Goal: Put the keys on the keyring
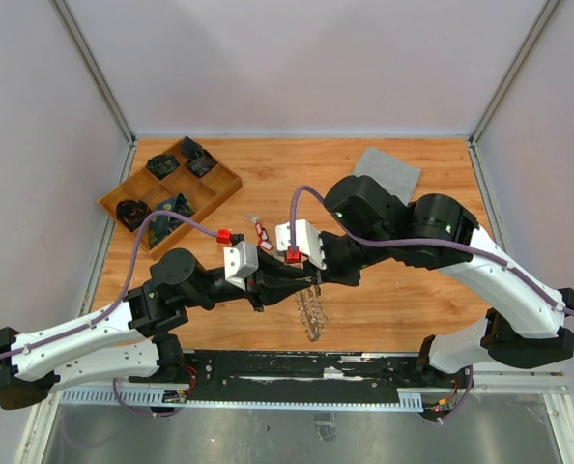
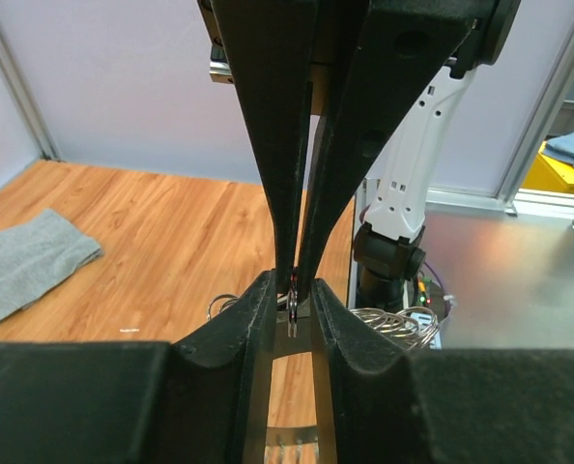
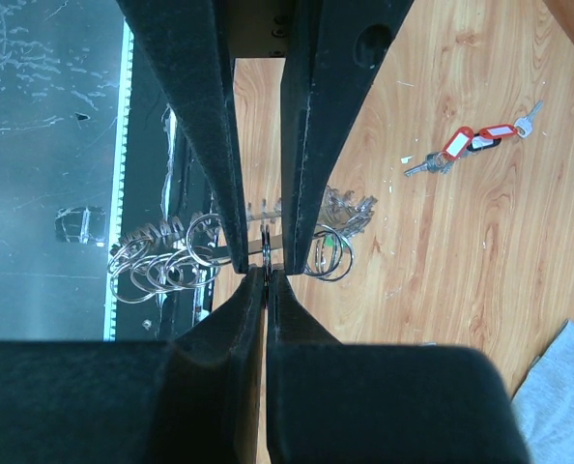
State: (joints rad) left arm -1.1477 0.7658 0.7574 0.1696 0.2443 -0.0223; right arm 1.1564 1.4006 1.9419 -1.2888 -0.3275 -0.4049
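My right gripper (image 1: 314, 280) (image 3: 268, 275) is shut on a thin metal ring-like piece (image 3: 268, 244) seen edge-on; I cannot tell whether it is a key. My left gripper (image 1: 272, 280) (image 2: 294, 304) is slightly open, and its fingers straddle the right fingertips and that piece (image 2: 294, 307). Both grippers meet above the table's middle. The keyring (image 1: 313, 314), fringed with many small split rings (image 3: 161, 261) (image 2: 398, 324), hangs from them in the air. The keys (image 1: 258, 230) (image 3: 466, 145), with red and black tags, lie loose on the wood behind the grippers.
A wooden compartment tray (image 1: 213, 198) with dark items stands at the back left. A grey cloth (image 1: 387, 172) (image 2: 26, 266) lies at the back right. The black rail (image 1: 297, 367) runs along the front edge.
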